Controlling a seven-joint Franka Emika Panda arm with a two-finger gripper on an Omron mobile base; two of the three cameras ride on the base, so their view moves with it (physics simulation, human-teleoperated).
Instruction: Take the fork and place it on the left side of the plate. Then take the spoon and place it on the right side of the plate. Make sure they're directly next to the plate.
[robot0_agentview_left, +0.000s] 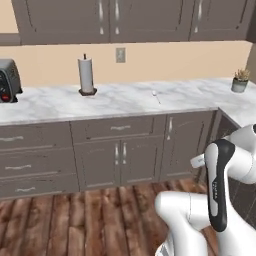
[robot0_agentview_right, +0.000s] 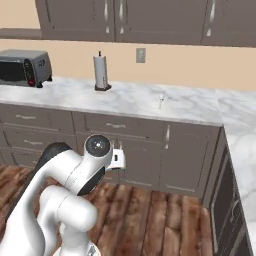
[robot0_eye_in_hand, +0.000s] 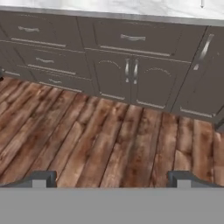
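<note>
The end effector shows at the bottom of the hand view, its two dark fingertips spread far apart with nothing between them, above the wooden plank floor. Grey cabinet fronts with metal handles run across the top of that frame.

In the left base view a small silver utensil lies on the marble surface, right of centre in the frame; in the right base view the same utensil sits slightly right of centre. It is too small to tell whether it is the fork or the spoon.

A paper towel roll stands upright on the surface left of the utensil, well apart from it. A toaster oven rests at the upper left of the right base view. A small potted plant sits at the far right edge of the left base view. A wall outlet is on the beige wall above the surface.
</note>
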